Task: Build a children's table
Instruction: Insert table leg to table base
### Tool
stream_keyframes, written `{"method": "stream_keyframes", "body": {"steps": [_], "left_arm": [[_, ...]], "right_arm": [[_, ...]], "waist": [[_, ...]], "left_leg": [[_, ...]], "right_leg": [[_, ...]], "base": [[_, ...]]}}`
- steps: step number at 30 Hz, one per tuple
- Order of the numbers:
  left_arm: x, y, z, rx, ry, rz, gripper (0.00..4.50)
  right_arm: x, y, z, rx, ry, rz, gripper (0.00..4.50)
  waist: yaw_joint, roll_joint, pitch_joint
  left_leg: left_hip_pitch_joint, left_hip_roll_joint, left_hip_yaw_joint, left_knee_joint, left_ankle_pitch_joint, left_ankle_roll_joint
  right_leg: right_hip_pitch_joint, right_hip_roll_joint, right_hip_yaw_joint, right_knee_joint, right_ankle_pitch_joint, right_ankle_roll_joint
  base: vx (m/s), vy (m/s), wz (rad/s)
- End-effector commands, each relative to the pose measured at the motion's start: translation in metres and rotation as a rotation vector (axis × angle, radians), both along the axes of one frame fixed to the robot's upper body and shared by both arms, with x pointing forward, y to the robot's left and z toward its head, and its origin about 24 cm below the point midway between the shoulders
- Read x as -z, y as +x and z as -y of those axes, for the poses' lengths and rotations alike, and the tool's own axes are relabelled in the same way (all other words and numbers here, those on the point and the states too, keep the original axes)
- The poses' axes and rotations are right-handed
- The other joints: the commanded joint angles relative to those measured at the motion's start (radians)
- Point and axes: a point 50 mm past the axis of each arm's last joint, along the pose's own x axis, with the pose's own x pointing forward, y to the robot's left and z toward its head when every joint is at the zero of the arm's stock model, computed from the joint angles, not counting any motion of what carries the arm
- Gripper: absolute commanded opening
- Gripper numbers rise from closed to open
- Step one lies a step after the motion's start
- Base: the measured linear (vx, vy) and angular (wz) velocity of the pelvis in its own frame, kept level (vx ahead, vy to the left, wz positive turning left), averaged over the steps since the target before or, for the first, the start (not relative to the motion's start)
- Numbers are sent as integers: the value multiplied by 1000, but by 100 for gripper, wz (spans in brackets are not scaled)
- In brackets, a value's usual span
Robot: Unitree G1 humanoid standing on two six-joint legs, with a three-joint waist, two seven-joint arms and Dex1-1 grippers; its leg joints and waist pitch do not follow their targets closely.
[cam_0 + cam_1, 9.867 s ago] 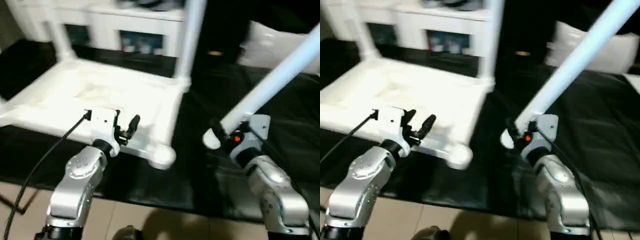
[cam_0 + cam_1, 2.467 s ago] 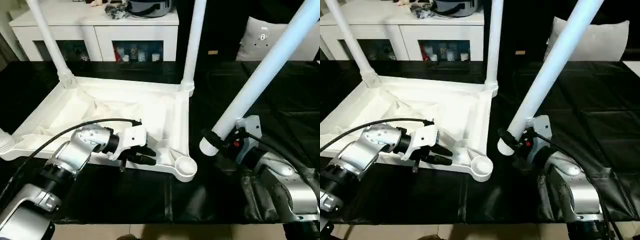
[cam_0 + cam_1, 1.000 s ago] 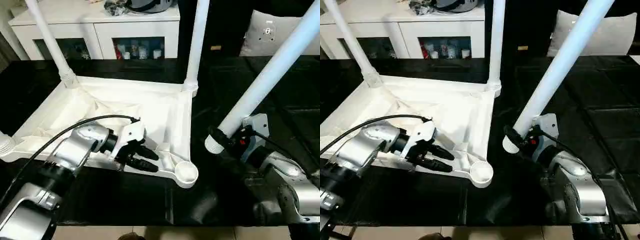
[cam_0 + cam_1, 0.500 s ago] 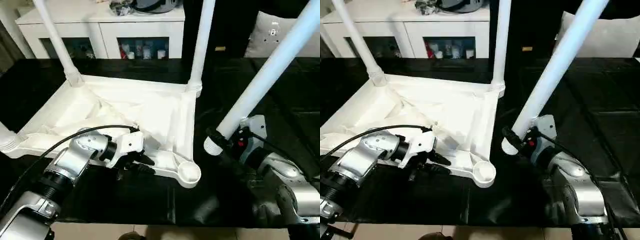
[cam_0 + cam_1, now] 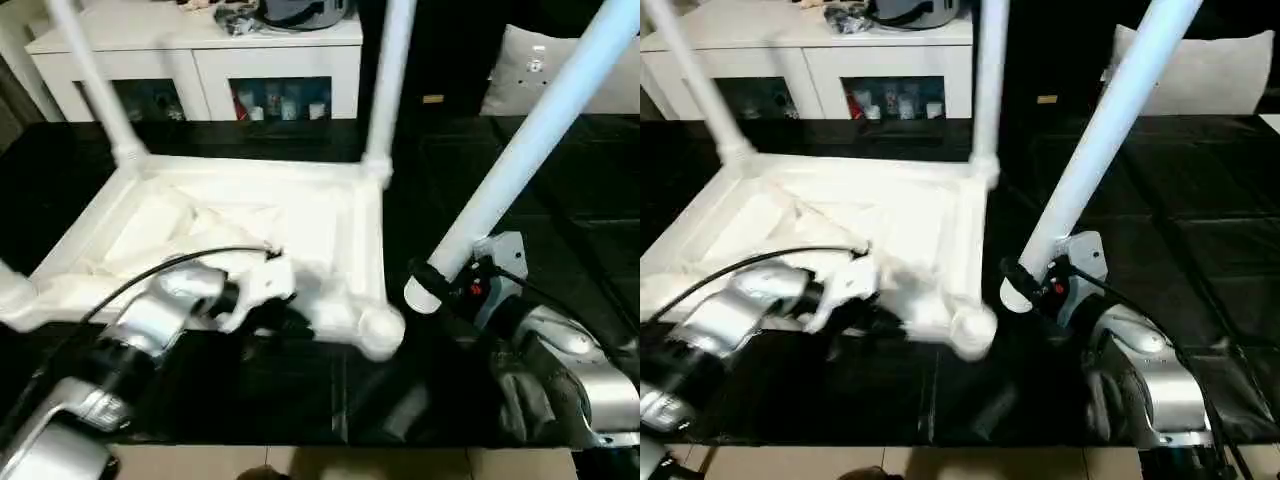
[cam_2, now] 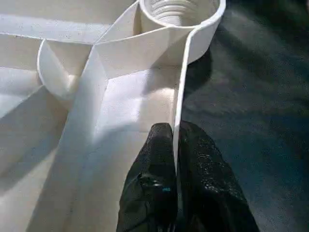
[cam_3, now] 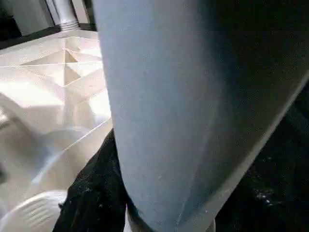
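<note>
table top (image 5: pixel 250 215) upside down on black surface, 3 legs socketed | left end effector (image 6: pixel 175 140) pinching its rim beside empty socket (image 6: pixel 181 9), steadying | right end effector (image 5: pixel 452 285) clamping loose leg (image 5: pixel 530 140), angled for insertion

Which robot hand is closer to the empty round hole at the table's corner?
Left. The left gripper pinches the table top's edge wall right beside the empty corner socket. The right gripper holds a loose leg apart, off to the side.
</note>
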Motion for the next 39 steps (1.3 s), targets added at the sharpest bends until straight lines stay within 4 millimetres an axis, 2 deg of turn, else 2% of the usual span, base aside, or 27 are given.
{"method": "stream_keyframes", "body": {"steps": [1, 4, 7, 11, 12, 13, 15, 19, 20, 23, 25, 28, 29, 32, 35, 36, 38, 39], "left_arm": [[7, 10, -10, -201, 41, -1, 0], [11, 15, -1, -294, 34, -29, 0], [14, 15, 5, -307, 44, -28, 0], [15, 9, 20, -203, 46, 31, 0], [15, 8, 22, -175, 52, 46, 0], [15, 6, 23, -147, 55, 64, 0], [15, 6, 24, -138, 58, 71, 0], [10, 4, 26, -75, 11, 109, 0], [7, 4, 27, -41, -10, 137, 0], [6, 4, 26, -17, 1, 153, 0], [6, 4, 25, 5, 13, 166, 0], [4, 2, 25, 42, 1, 181, 0], [4, 2, 25, 43, -8, 178, 0], [4, -1, 25, 85, 2, 203, 0], [4, -2, 24, 99, 7, 215, 0], [4, -2, 24, 97, 5, 217, 0], [4, -1, 24, 97, 5, 218, 0], [5, -1, 24, 103, 9, 219, 0]], "right_arm": [[-6, 4, -3, -17, 0, 15, 188], [-7, 9, -4, -11, -7, 23, 188], [-10, 12, -4, -12, -9, 38, 188], [-17, 21, -3, 22, -17, 86, 188], [-16, 22, -1, 41, -31, 57, 188], [-14, 23, 0, 53, -45, 24, 188], [-14, 24, 0, 60, -46, 10, 188], [-19, 26, -3, -5, -12, 26, 188], [-24, 28, -5, -43, 7, 58, 188], [-28, 29, -8, -84, 13, 65, 188], [-29, 29, -9, -106, 15, 72, 188], [-28, 29, -12, -131, 2, 68, 188], [-28, 29, -12, -138, 7, 67, 188], [-27, 28, -17, -182, 18, 53, 188], [-27, 26, -21, -225, 35, 26, 188], [-26, 25, -23, -252, 33, 10, 188], [-26, 23, -25, -279, 30, -3, 188], [-26, 22, -27, -318, 23, -24, 188]], "waist": [[2, -19, -58], [-6, -24, -57], [-12, -25, -60], [-13, -26, -60], [-13, -29, -60], [-14, -28, -60], [-10, -26, -61], [-5, -25, -65], [-4, -20, -65], [-1, -25, -66], [5, -27, -65], [14, -29, -63], [18, -26, -63], [18, -28, -62], [17, -28, -64], [17, -34, -64], [20, -32, -63], [18, -40, -63]], "left_leg": [[12, 81, -26, -68, -101, 63], [10, 79, -26, -68, -91, 67], [6, 77, -27, -65, -68, 87], [6, 79, -27, -64, -59, 108], [6, 80, -27, -66, -62, 105], [7, 81, -28, -67, -65, 103], [11, 82, -27, -68, -67, 98], [9, 83, -27, -64, -46, 108], [8, 84, -29, -64, -45, 110], [7, 85, -27, -63, -33, 120], [9, 85, -26, -63, -41, 122], [12, 89, -24, -65, -57, 108], [15, 90, -24, -67, -65, 98], [13, 90, -23, -68, -71, 87], [11, 89, -23, -67, -59, 91], [12, 90, -22, -66, -55, 97], [11, 89, -22, -66, -52, 100], [10, 90, -21, -67, -53, 100]], "right_leg": [[45, -104, 48, -78, 2, -258], [45, -101, 47, -80, -13, -254], [47, -99, 46, -80, 10, -257], [45, -99, 45, -80, 32, -258], [44, -98, 45, -80, 18, -253], [44, -98, 45, -80, 13, -252], [41, -96, 45, -78, 13, -251], [44, -100, 45, -72, 84, -256], [44, -102, 45, -70, 92, -258], [45, -101, 44, -67, 133, -262], [41, -101, 43, -67, 111, -262], [39, -103, 45, -71, 66, -255], [35, -102, 46, -72, 55, -255], [37, -102, 45, -70, 58, -257], [39, -103, 45, -67, 83, -253], [38, -102, 46, -67, 93, -255], [39, -102, 44, -67, 86, -256], [39, -102, 44, -69, 78, -254]], "base": [[0, 0, 0], [0, 0, 0], [0, 0, 0], [0, 0, 0], [0, 0, 0], [0, 0, 0], [0, 0, 0], [0, 0, 0], [0, 0, 0], [0, 0, 0], [0, 0, 0], [0, 0, 0], [0, 0, 0], [0, 0, 0], [0, 0, 0], [0, 0, 0], [0, 0, 0], [0, 0, 0]]}}
